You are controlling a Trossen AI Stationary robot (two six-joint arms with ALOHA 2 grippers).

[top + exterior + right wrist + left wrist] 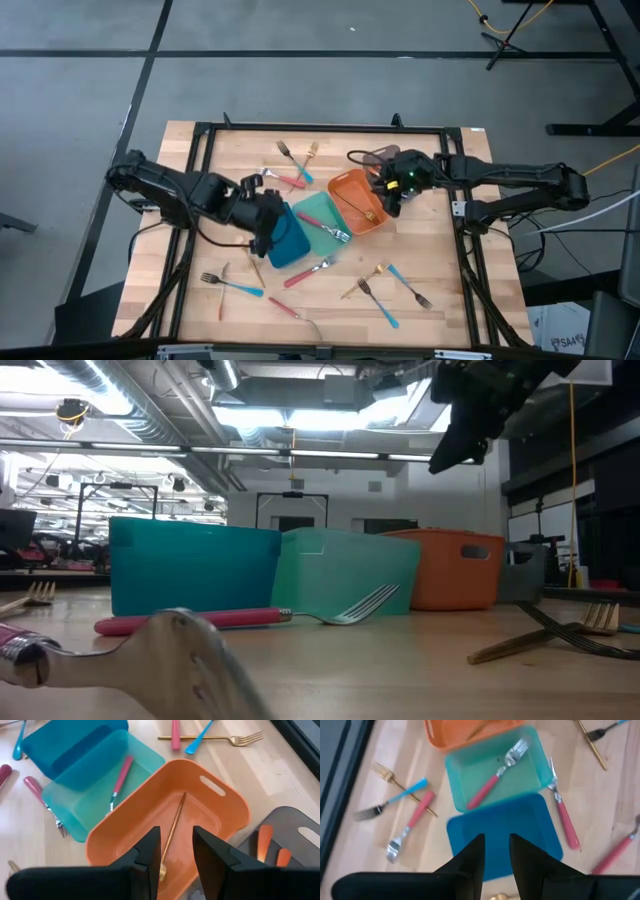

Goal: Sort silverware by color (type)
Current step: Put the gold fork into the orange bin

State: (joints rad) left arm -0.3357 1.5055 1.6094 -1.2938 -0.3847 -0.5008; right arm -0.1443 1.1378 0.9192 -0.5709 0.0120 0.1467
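Observation:
My left gripper (496, 854) hovers open over the blue tray (505, 835), at that tray's left end in the high view (262, 232). My right gripper (176, 845) is open above the orange tray (215, 805), well off the table in the low view (455, 450). A gold utensil (172, 832) lies on the orange tray's floor. A red-handled fork (495, 780) lies in the teal tray (315, 215). Two orange handles (265, 840) show in the grey tray (375, 158). Other forks lie flat on the table.
Loose silverware: a red-handled fork (290, 180) and a gold fork (310, 160) near the far edge; blue-handled forks (235, 287) (410, 287), a gold one (365, 282) and red ones (310, 270) (285, 308) near the near edge. A black frame (200, 200) rims the table.

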